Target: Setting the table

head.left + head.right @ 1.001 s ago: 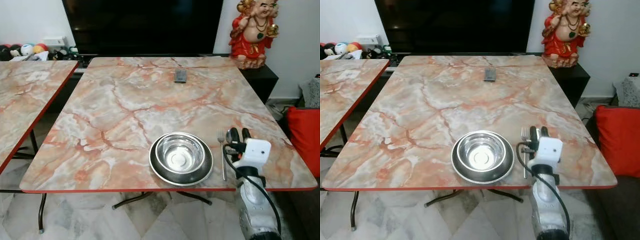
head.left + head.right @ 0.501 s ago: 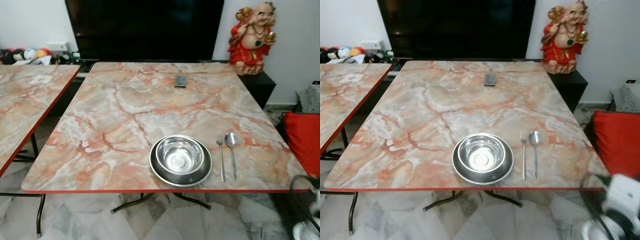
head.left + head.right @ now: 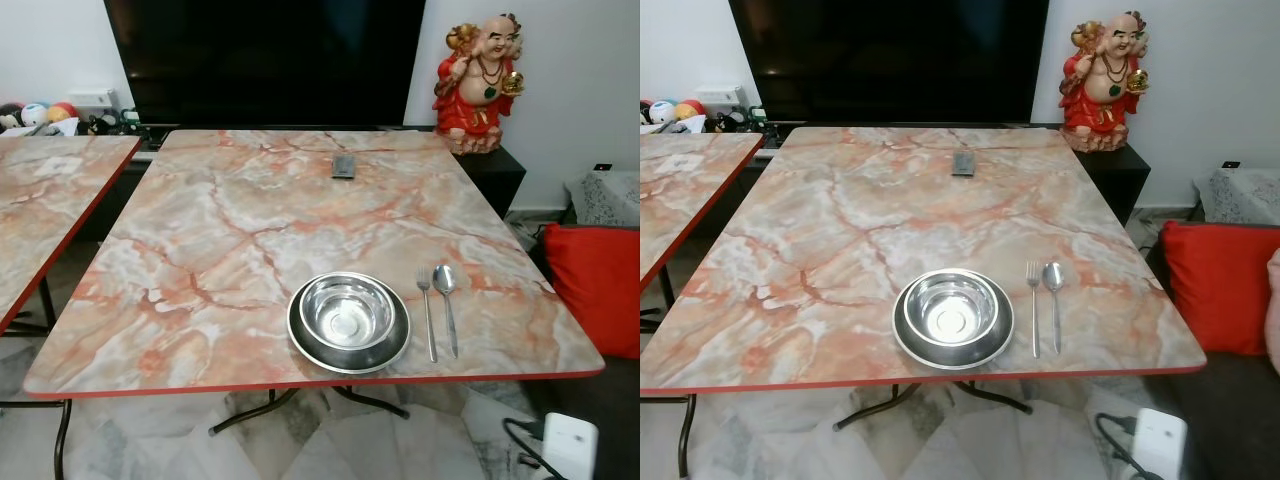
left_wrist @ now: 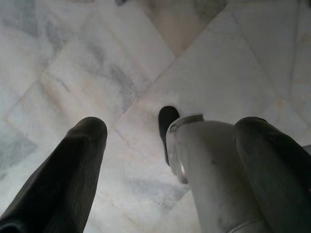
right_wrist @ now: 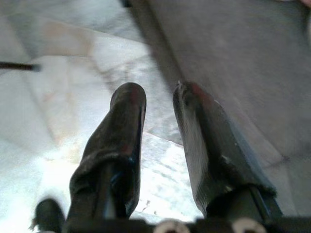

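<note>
**Place set on counter, both claws down by floor**

Counter (image 3: 230,230): rectangular, glossy marble-look top w/ orange-pink veins, thin red edge, dark metal legs. Near its front edge sits a round steel bowl (image 3: 347,311), shiny inside, nested in a wider dark-rimmed plate (image 3: 310,347). Just to the right, fork (image 3: 427,312) & spoon (image 3: 446,305), both slim polished metal, lie side by side, parallel, handles toward the front edge, apart from the plate. Small flat dark remote (image 3: 343,166) lies well apart at the far end. Red & gold glossy figurine (image 3: 478,85) stands on a black cabinet past the far right corner.

Left claw (image 4: 170,160): two black textured fingers wide apart, nothing held, over pale veined marble floor (image 4: 73,63). Right claw (image 5: 160,141): fingers apart by a narrow gap, nothing held, over floor.

Vs 1 s ago: right arm was up over the fork & spoon; now dropped below the counter, its white wrist box (image 3: 568,446) at the bottom corner. Cutlery now fully in view. Whole view also shifted, so camera moved.
</note>
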{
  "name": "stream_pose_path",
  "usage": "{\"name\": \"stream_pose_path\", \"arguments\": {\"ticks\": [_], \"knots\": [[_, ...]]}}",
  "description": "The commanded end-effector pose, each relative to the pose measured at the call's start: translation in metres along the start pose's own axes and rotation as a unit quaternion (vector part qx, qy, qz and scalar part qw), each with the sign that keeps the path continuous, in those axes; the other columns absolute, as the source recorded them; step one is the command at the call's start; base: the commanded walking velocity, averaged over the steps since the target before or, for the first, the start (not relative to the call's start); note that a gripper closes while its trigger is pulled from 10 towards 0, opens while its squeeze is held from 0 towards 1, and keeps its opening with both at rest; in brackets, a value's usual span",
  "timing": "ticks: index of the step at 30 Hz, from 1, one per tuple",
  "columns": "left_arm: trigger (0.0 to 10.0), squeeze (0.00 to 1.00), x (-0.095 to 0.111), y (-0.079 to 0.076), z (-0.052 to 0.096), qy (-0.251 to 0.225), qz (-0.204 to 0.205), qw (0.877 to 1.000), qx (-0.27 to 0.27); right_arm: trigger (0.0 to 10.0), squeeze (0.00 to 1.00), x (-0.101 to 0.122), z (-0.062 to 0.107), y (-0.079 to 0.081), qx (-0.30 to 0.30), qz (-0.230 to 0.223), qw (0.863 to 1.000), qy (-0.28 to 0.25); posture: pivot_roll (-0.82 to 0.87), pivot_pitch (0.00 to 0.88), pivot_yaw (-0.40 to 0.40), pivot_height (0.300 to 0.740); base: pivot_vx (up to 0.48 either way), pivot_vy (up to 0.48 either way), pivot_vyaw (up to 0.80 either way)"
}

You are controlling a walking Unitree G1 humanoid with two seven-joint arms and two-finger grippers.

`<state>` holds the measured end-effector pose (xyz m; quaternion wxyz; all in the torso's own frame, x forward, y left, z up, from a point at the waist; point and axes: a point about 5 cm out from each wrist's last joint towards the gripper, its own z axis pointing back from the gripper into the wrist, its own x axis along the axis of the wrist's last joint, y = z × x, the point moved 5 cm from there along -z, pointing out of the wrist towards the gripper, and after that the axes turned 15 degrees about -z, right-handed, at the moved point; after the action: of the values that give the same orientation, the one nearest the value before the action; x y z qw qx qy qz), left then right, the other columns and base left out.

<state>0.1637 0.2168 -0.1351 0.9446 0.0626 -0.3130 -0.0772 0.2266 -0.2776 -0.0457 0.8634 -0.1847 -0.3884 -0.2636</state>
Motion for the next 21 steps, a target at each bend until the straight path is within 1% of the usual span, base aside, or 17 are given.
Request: {"name": "stream_pose_path", "arguments": {"ticks": [1, 2, 4, 5, 6, 7, 9, 11, 13, 14, 15, 16, 18, 20, 21], "knots": [[10.0, 0.0, -0.006, -0.001, 0.001, 0.011, 0.004, 1.0, 0.002, 10.0, 0.0, -0.018, -0.01, 0.007, 0.032, 0.038, 0.998, 0.044, -0.06, 0.008, -0.048, 0.74, 0.0, 0.0, 0.0], [10.0, 0.0, -0.006, -0.001, 0.001, 0.011, 0.004, 1.0, 0.003, 10.0, 0.0, -0.022, -0.014, 0.009, 0.036, 0.043, 0.997, 0.053, -0.05, 0.01, -0.045, 0.74, 0.0, 0.0, 0.0], [10.0, 0.0, -0.006, 0.0, 0.001, 0.011, 0.005, 1.0, 0.003, 10.0, 0.0, -0.024, -0.016, 0.009, 0.038, 0.046, 0.997, 0.057, -0.05, 0.013, -0.045, 0.74, 0.0, 0.0, 0.0], [10.0, 0.0, -0.006, 0.0, 0.001, 0.011, 0.005, 1.0, 0.004, 10.0, 0.0, -0.031, -0.017, 0.013, 0.048, 0.058, 0.995, 0.072, -0.05, 0.011, -0.045, 0.74, 0.0, 0.0, 0.0], [10.0, 0.0, -0.006, 0.0, 0.001, 0.011, 0.006, 1.0, 0.005, 10.0, 0.0, -0.039, -0.017, 0.024, 0.079, 0.08, 0.99, 0.087, -0.04, 0.018, -0.041, 0.74, 0.0, 0.0, 0.0], [10.0, 0.0, -0.006, 0.0, 0.001, 0.011, 0.006, 1.0, 0.005, 10.0, 0.0, -0.039, -0.017, 0.024, 0.079, 0.08, 0.99, 0.087, -0.04, 0.018, -0.041, 0.74, 0.0, 0.0, 0.0], [10.0, 0.0, -0.006, 0.001, 0.001, 0.011, 0.007, 1.0, 0.006, 10.0, 0.0, -0.05, -0.015, 0.039, 0.112, 0.098, 0.984, 0.096, -0.04, 0.019, -0.038, 0.74, 0.0, 0.0, 0.0], [10.0, 0.0, -0.006, 0.002, 0.002, 0.011, 0.008, 1.0, 0.007, 10.0, 0.0, -0.057, -0.012, 0.049, 0.137, 0.1, 0.98, 0.1, -0.04, 0.024, -0.028, 0.74, 0.0, 0.0, 0.0], [10.0, 0.0, -0.007, 0.002, 0.002, 0.012, 0.004, 1.0, 0.007, 10.0, 0.0, -0.069, -0.007, 0.058, 0.17, 0.088, 0.975, 0.115, -0.04, 0.024, -0.028, 0.74, 0.0, 0.0, 0.0], [10.0, 0.0, -0.007, 0.003, 0.002, 0.012, 0.004, 1.0, 0.007, 10.0, 0.0, -0.076, -0.005, 0.058, 0.175, 0.092, 0.972, 0.123, -0.04, 0.03, -0.016, 0.74, 0.0, 0.0, 0.0], [10.0, 0.0, -0.007, 0.003, 0.002, 0.012, 0.004, 1.0, 0.007, 10.0, 0.0, -0.076, -0.005, 0.058, 0.175, 0.092, 0.972, 0.123, -0.04, 0.03, -0.016, 0.74, 0.0, 0.0, 0.0], [10.0, 0.0, -0.007, 0.003, 0.002, 0.012, 0.002, 1.0, 0.006, 10.0, 0.0, -0.089, -0.003, 0.052, 0.173, 0.102, 0.97, 0.138, -0.02, 0.033, -0.015, 0.74, 0.0, 0.0, 0.0], [10.0, 0.0, -0.007, 0.002, 0.002, 0.012, 0.002, 1.0, 0.006, 10.0, 0.0, -0.096, -0.002, 0.045, 0.17, 0.104, 0.968, 0.15, -0.02, 0.034, -0.016, 0.74, 0.0, 0.0, 0.0], [10.0, 0.0, -0.007, 0.004, 0.002, 0.011, 0.007, 1.0, 0.009, 10.0, 0.0, -0.1, -0.002, 0.043, 0.169, 0.071, 0.971, 0.153, -0.02, 0.044, -0.008, 0.74, 0.0, 0.0, 0.0], [10.0, 0.0, -0.008, 0.005, 0.002, 0.012, 0.007, 1.0, 0.009, 10.0, 0.0, -0.1, -0.002, 0.044, 0.171, 0.066, 0.971, 0.152, -0.02, 0.044, -0.006, 0.74, 0.0, 0.0, 0.0]]}}
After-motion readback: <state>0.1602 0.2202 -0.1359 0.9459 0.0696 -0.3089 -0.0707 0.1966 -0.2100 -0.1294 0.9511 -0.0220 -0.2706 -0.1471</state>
